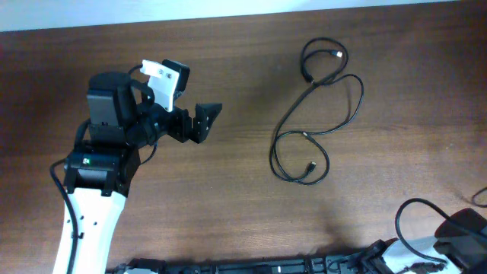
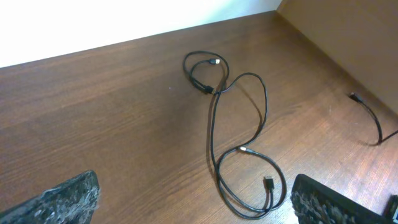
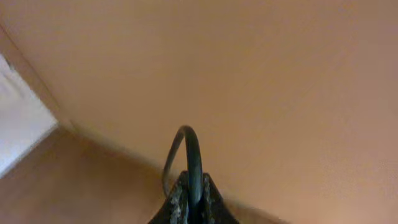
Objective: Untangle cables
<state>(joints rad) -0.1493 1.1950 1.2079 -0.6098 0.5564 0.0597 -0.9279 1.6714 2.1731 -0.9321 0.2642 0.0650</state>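
1. Cables (image 1: 307, 76) lie upper right of centre in the overhead view, well apart from the left gripper (image 1: 208, 122), jaws spread wide, empty.
2. Right gripper (image 3: 191, 202) looks clamped on a black cord (image 3: 189, 149).
3. Smart play, I'd say: pinch one free plug (image 2: 268, 182), draw it outward slowly.
4. Thin, black, limp: small loop above, bigger loop below, strands crossing.

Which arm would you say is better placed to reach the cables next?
Likely left: the left gripper is open with the cables in its view; the right gripper seems shut on a black cord.
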